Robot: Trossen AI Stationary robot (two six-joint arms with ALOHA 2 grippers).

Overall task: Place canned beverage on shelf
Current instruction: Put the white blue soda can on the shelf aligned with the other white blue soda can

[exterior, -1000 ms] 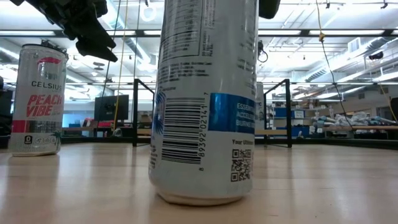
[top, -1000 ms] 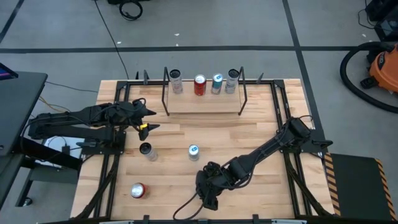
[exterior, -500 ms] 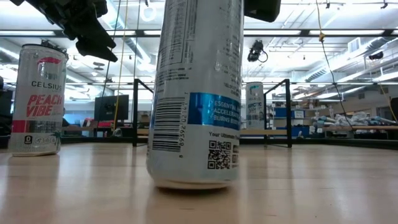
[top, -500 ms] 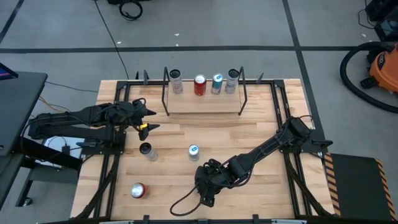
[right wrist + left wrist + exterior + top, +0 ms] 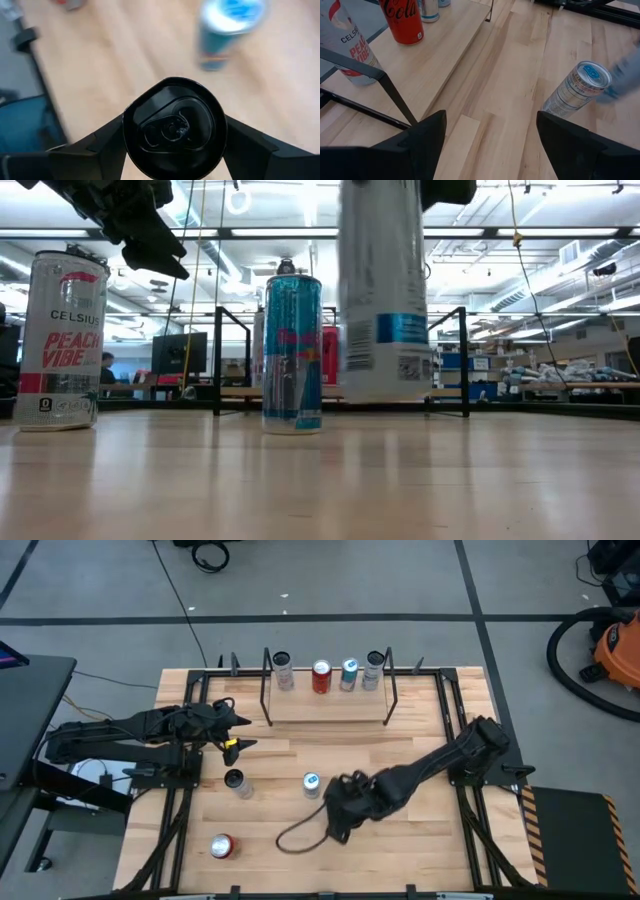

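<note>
**Can off the desk, heading for the shelf**

Right arm has swung up and inward since a sec ago: its gripper (image 5: pixel 345 802) sat near the desk's front edge, now it's mid-desk, just right of the blue-topped can (image 5: pixel 311 783). Low view shows the white-and-blue can (image 5: pixel 380 290) it carries lifted clear of the desk (image 5: pixel 290 755), blurred, w/ the slim blue can now visible behind where it stood. Jaws pinch that can on both sides just below the rim; right wrist view looks straight down on its dark lid (image 5: pixel 173 127). Gripping high probably keeps the base free for setting down.

Shelf (image 5: pixel 330 705) is at the far side, four cans already in a row along its back, front strip bare, so room's there.

Left gripper (image 5: pixel 232 730) waits over the desk's left side, jaws spread, nothing between them. Dark-topped can (image 5: pixel 234 780) and a red can (image 5: pixel 221 845) standing near the front are untouched.
</note>
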